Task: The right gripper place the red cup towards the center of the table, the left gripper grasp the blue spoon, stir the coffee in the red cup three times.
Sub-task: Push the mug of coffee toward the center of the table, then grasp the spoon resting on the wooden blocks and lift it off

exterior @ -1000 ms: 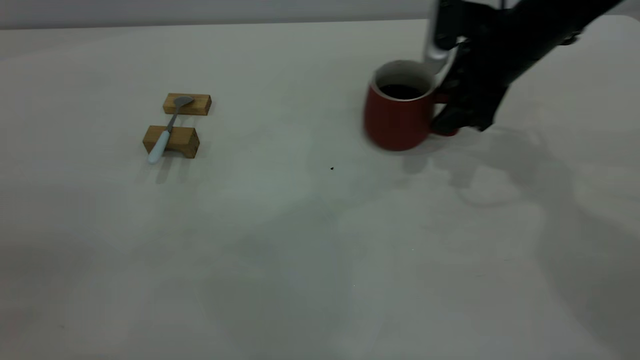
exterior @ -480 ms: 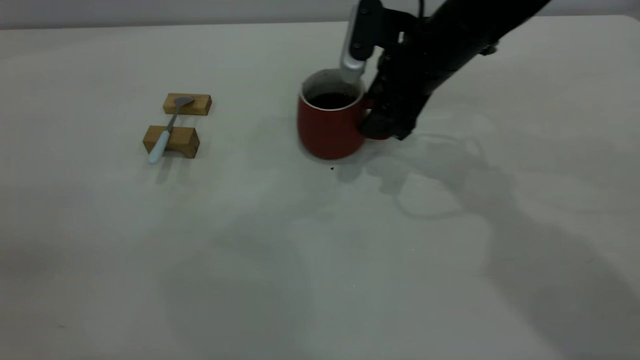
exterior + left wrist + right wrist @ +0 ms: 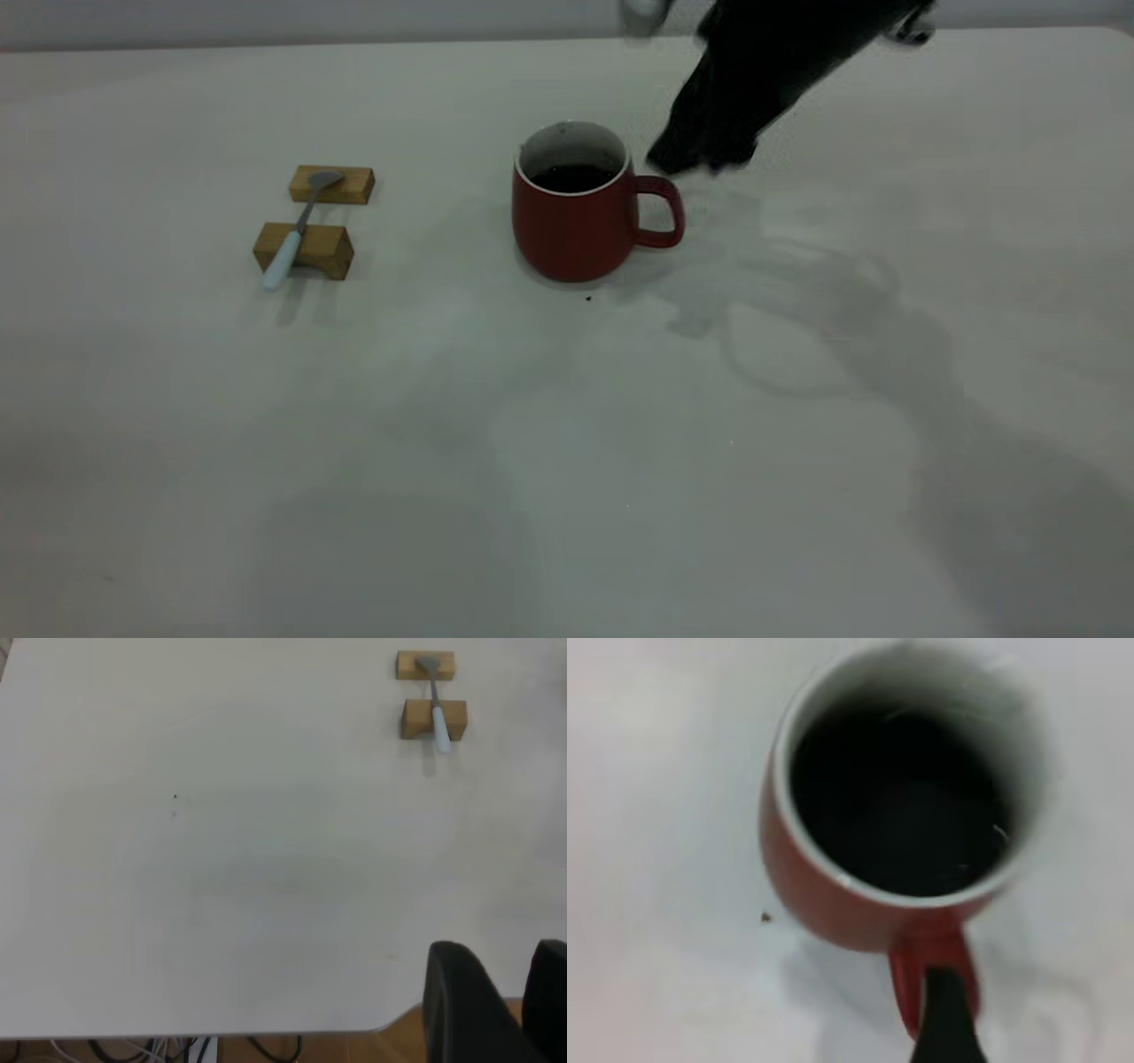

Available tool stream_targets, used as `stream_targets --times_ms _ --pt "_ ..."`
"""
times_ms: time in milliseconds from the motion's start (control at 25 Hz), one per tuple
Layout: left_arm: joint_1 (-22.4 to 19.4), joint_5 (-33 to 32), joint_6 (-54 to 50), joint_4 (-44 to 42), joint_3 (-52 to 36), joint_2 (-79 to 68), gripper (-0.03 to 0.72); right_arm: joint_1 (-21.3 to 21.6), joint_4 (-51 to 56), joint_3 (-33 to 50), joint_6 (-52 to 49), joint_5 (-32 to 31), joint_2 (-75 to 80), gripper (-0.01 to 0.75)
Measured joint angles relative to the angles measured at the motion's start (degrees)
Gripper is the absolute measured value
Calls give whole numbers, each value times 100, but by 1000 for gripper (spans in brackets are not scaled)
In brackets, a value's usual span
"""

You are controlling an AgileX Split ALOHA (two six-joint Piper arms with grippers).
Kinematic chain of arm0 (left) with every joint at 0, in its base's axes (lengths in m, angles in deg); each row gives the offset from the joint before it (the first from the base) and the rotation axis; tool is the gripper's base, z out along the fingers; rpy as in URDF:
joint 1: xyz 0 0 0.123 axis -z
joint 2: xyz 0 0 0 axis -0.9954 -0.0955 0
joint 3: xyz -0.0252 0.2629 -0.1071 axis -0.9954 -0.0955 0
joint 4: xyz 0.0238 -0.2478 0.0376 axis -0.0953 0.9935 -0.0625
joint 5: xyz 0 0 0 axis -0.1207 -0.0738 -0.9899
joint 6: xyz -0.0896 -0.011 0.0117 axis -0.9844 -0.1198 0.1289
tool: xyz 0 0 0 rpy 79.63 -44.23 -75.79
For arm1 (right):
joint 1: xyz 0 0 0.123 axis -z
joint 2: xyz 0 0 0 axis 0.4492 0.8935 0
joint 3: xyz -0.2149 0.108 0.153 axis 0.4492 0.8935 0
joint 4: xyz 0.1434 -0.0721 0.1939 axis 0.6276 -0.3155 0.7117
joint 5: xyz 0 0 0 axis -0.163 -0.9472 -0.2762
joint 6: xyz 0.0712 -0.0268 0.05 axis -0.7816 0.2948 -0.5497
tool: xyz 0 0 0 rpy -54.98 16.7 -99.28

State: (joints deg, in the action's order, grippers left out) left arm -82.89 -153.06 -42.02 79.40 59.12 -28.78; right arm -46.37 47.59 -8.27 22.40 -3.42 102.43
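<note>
With red cup [image 3: 576,217] set mid-table [image 3: 567,461] | right gripper [image 3: 700,159] clear of handle, finger spread unreadable | blue spoon [image 3: 285,251] ungrasped on blocks [image 3: 306,248] | left gripper [image 3: 496,992] parked, fingers apart | stirring pending

Right arm enters from the top edge, right of centre, sloping down; right gripper [image 3: 700,162] hangs low, fingertips downward (blurred, finger spread unclear). Left gripper [image 3: 500,992]: two dark fingers [image 3: 456,988] with a gap between them.
</note>
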Motion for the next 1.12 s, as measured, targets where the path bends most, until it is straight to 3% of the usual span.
stream_targets --times_ms 160,280,440,640,800,920,1120 --pt "0 0 0 0 0 0 243 23 304 755 -2244 -319 -1170 565" --pt "0 0 0 0 0 0 243 23 -162 1391 -4254 -657 -2160 564" --pt "0 0 0 0 0 0 243 23 -2302 2208 -7094 -1229 -3342 564" --pt "0 0 0 0 0 0 243 23 -5420 2813 -10396 -2534 -4684 564" --pt "0 0 0 0 0 0 243 23 -6856 3420 -11844 -3555 -6012 564" --pt "0 0 0 0 0 0 243 80 -7444 3950 -12229 -4233 -7051 564" --pt "0 0 0 0 0 0 243 679 -7857 4516 -12349 -4755 -8579 564"
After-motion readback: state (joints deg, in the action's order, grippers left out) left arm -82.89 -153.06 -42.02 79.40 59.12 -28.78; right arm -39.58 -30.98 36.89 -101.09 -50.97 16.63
